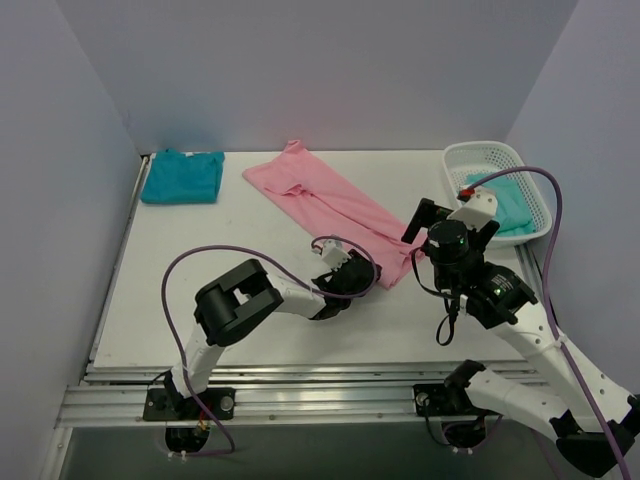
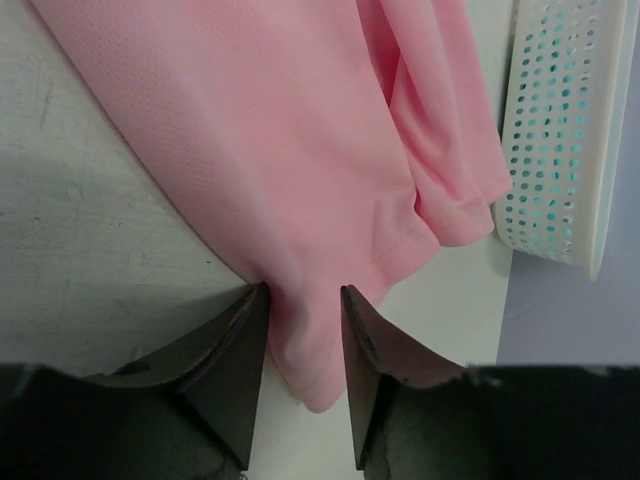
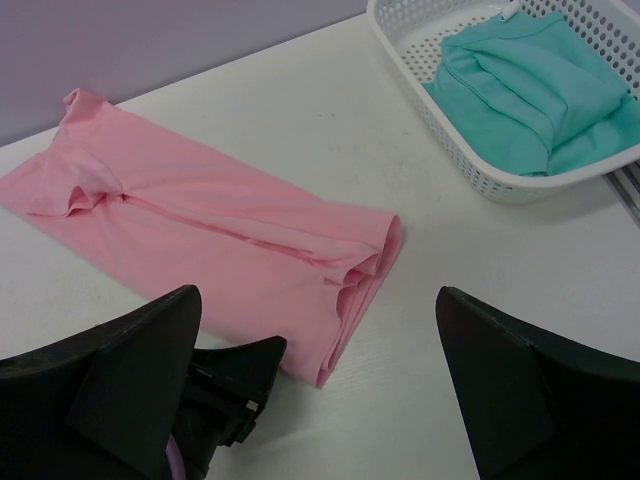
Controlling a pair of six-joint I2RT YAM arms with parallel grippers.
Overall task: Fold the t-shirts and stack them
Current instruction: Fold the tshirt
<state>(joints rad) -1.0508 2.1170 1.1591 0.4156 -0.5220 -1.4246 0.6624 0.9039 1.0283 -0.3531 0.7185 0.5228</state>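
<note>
The light pink t-shirt [image 1: 320, 200] lies folded into a long strip, running diagonally across the middle of the table. My left gripper [image 1: 352, 270] is low at its near end. In the left wrist view the gripper [image 2: 304, 290] is closing on a bunched corner of the pink cloth [image 2: 300, 150] between both fingers. My right gripper [image 1: 450, 215] hangs open above the table, just right of that same end [image 3: 200, 230], with nothing between its fingers [image 3: 150, 360]. The deep teal t-shirt [image 1: 182, 176] sits folded at the back left. The mint-teal t-shirt [image 3: 530, 90] lies in the basket.
A white mesh basket [image 1: 480, 150] stands at the back right, close behind the right arm; its wall [image 2: 560, 130] shows in the left wrist view. Grey walls enclose the table on three sides. A purple cable [image 1: 200, 260] loops over the left arm.
</note>
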